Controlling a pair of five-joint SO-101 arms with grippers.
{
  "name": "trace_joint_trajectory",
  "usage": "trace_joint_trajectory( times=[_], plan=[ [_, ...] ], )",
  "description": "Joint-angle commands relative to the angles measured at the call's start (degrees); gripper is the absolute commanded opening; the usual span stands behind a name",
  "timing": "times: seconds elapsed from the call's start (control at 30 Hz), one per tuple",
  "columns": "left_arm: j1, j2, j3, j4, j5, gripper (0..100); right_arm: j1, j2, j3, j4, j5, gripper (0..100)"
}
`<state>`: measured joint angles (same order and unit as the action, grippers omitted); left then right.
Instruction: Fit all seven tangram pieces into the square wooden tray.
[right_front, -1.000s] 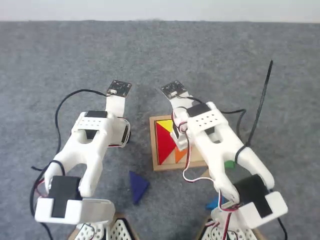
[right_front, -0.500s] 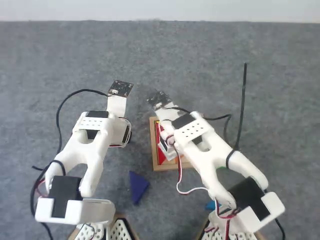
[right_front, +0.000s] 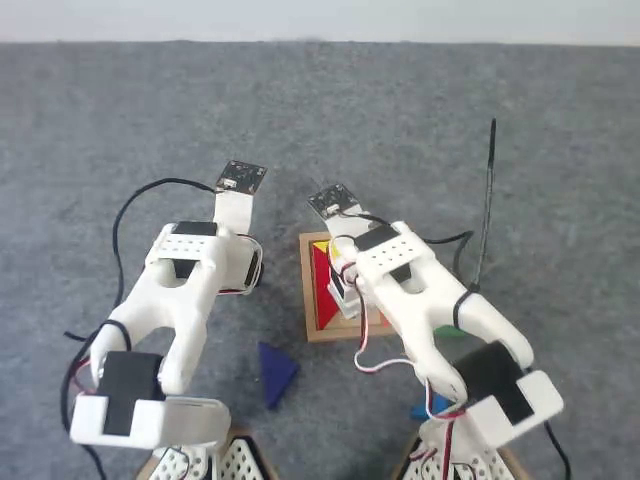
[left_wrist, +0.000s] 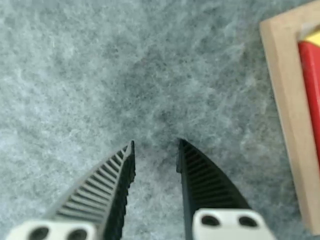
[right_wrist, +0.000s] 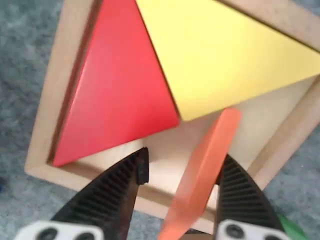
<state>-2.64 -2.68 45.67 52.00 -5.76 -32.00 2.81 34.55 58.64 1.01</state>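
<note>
Step in hand, by the look of it: seating the orange piece (right_wrist: 202, 165). It stands tilted on edge inside the wooden tray (right_wrist: 62, 75), on the bare floor next to the red triangle (right_wrist: 115, 90) and yellow triangle (right_wrist: 220, 50). The right gripper (right_wrist: 184, 167) straddles it with jaws apart (the piece leans against one finger). The next move probably calls for tipping it flat. The left gripper (left_wrist: 156, 145) hovers just beside the tray, jaws apart and empty. A blue triangle (right_front: 275, 372) lies outside the tray.

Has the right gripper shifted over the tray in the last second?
Yes. In the high view the right gripper has shifted slightly over the wooden tray.
</note>
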Motion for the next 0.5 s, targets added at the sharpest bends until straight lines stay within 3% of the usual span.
trace_joint_trajectory(
  times=[0.0,0.2,0.47],
  plan=[
    [0.8,0.1,-1.5,-1.1,-0.5,14,2.6,5.9,-4.7,-0.3,0.9,21.0],
    [0.8,0.1,-1.5,-1.1,-0.5,14,3.7,6.1,-5.0,0.5,0.7,20.8],
    [0.8,0.1,-1.5,-1.1,-0.5,14,11.4,-2.2,-7.2,-1.3,1.1,20.9]
  ],
)
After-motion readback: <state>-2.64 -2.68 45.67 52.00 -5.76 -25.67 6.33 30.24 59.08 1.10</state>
